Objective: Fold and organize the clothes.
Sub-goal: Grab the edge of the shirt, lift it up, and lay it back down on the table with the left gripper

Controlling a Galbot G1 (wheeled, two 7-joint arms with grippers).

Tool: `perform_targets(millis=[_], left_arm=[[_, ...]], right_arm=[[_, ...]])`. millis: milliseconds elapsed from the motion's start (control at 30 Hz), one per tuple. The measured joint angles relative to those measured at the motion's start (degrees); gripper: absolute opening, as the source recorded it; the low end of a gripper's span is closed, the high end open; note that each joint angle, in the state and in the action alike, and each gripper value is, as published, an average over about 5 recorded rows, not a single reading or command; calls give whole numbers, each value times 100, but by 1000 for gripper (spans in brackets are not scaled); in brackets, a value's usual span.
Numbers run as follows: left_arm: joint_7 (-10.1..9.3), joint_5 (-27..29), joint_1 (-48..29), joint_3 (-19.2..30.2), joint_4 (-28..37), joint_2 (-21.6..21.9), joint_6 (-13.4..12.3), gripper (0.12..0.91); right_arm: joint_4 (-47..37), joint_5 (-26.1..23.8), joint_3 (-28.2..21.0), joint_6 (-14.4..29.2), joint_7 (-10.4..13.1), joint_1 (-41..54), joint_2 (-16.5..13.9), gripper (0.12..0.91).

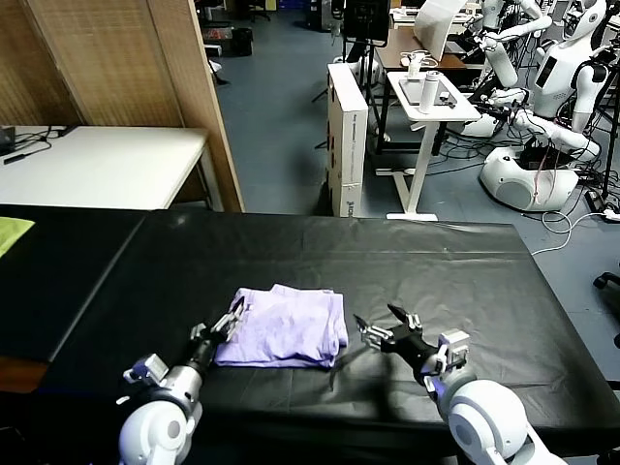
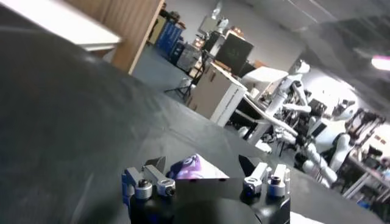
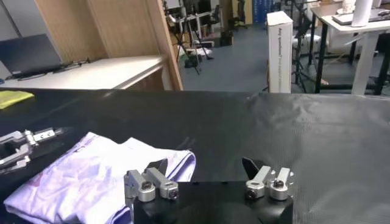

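while the head view takes in both arms at once, both it and the right wrist view show the yellow-green cloth (image 3: 15, 97) lying flat at the far edge of the black surface (image 3: 292, 134); the left wrist view catches just a small lavender patch of the t-shirt (image 2: 192, 167) between its own fingers. left end effector (image 1: 230, 322) rests at the shirt's left edge, jaws fully apart, holding nothing. right end effector (image 1: 386, 325) sits just beside the shirt's right edge, also wide open and empty. black sheet covers the surface; beyond it a white desk (image 1: 97, 165), wooden partition (image 1: 136, 58), blue floor, white humanoid robots (image 1: 562, 87) at far right. t-shirt (image 1: 284, 326) lies folded into a rough rectangle near the front centre, pale lavender, soft creases, thin fabric.
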Motion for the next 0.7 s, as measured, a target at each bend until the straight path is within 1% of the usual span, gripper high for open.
perform_targets(millis=[300, 700], left_arm=[[29, -124, 118, -42, 42, -65, -47, 907], [66, -356, 224, 1, 38, -129, 13, 906]], right_arm=[[9, -22, -18, 0, 7, -6, 27, 907], [-3, -42, -31, 0, 12, -4, 62, 907]])
